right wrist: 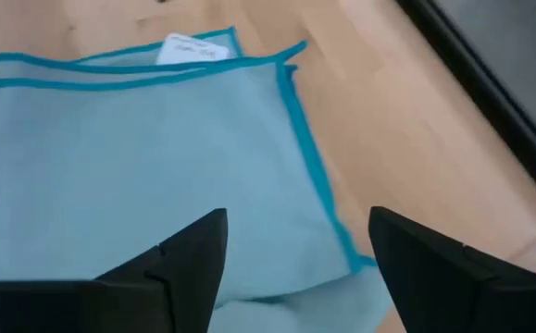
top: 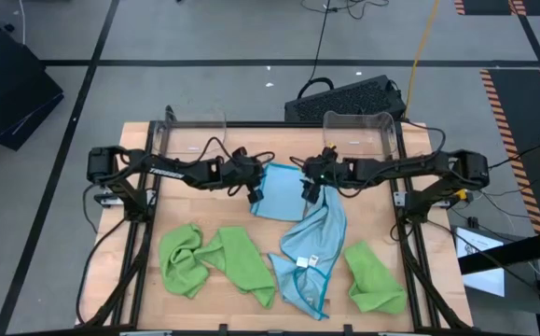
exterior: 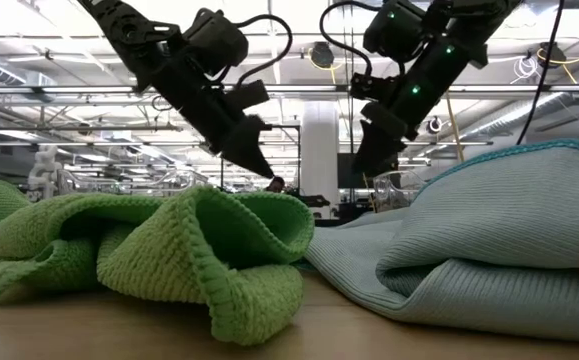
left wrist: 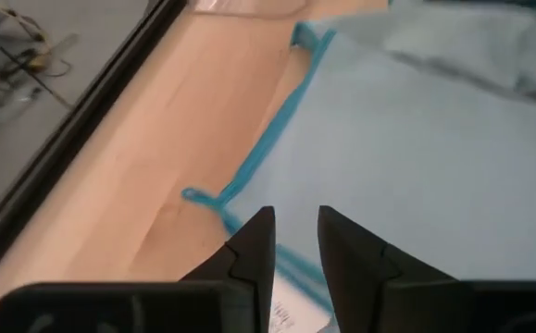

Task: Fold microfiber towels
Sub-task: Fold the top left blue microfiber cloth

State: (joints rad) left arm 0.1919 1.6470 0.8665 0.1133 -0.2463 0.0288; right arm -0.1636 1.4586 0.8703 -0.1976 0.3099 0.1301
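Two clear plastic bins are seen at the far edge of the wooden tabletop [top: 437,289], the left bin [top: 195,133] and the right bin [top: 363,133]; nothing can be made out inside either. Just in front of them, a folded light blue microfiber towel with teal edging [top: 277,193] lies flat near the tabletop's centre. The left tool [top: 253,195] is held just over this towel's left edge, its fingers parted by a narrow gap and nothing gripped. The right tool [top: 311,191] is held over the towel's right edge, spread wide and empty. A second, rumpled light blue towel [top: 314,252] trails from there toward the near edge. Crumpled lime green towels [top: 215,259] are spread to the left, and another lime green towel [top: 374,277] is bunched to the right.
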